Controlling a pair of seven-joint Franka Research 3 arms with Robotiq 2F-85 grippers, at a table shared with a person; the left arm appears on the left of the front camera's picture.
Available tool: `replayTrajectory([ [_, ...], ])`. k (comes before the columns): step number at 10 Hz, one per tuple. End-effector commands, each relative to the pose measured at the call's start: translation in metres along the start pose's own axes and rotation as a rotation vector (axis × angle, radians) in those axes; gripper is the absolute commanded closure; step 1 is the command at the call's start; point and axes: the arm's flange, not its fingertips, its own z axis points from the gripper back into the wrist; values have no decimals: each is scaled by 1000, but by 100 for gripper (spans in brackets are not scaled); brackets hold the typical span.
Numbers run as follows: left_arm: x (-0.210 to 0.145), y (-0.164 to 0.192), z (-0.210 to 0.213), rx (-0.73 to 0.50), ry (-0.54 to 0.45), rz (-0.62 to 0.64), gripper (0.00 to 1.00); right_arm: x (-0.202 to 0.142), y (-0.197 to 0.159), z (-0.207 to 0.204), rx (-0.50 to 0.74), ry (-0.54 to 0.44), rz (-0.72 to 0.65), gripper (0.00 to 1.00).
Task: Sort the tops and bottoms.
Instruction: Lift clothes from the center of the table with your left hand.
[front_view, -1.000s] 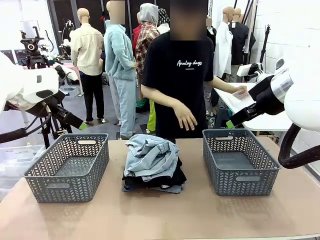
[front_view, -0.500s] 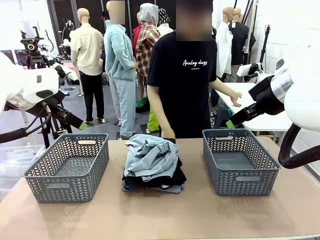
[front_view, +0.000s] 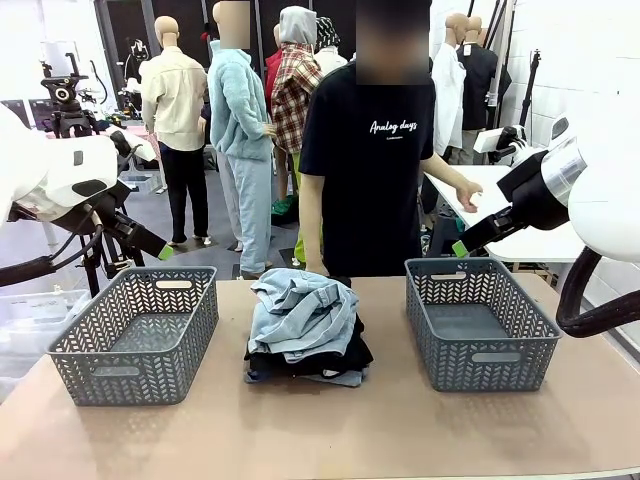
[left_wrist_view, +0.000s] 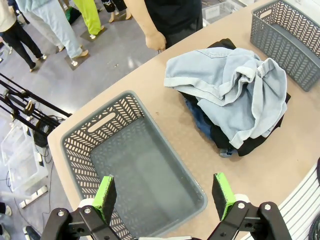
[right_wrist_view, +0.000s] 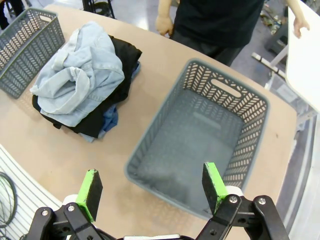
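Note:
A pile of clothes lies at the table's middle between two baskets. On top is a crumpled light blue denim piece with stitched seams (front_view: 300, 312) (left_wrist_view: 235, 92) (right_wrist_view: 77, 75), the bottoms. Under it lies a bulky black top (front_view: 335, 358) (left_wrist_view: 260, 137) (right_wrist_view: 122, 55), with darker blue denim (left_wrist_view: 202, 120) (right_wrist_view: 109, 119) peeking out below. My left gripper (front_view: 160, 250) (left_wrist_view: 163, 187) hangs open above the left basket's near corner. My right gripper (front_view: 460, 247) (right_wrist_view: 150, 175) is open above the right basket's near rim. Neither holds anything.
An empty grey lattice basket (front_view: 135, 375) (left_wrist_view: 85, 145) stands left of the pile, a second one (front_view: 480, 350) (right_wrist_view: 252, 117) right of it. The person stands at the far edge, one hand (left_wrist_view: 156, 40) by the table, the other (front_view: 468, 193) on a white side table (front_view: 520, 240).
The person drew the arm back from above the pile, straightened, and kept a hand on the white side table. Both arms and the pile have stayed still.

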Motion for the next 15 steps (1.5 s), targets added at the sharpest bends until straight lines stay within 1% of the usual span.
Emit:
replayTrajectory([
  [1, 0, 1, 1, 12, -1, 0, 0, 1, 1, -1, 15, -7, -7, 0],
  [14, 0, 0, 0, 0, 0, 0, 0, 1, 1, -1, 15, -7, -7, 0],
  [15, 18, -9, -18, -14, 10, -3, 0, 1, 1, -1, 15, -7, -7, 0],
])
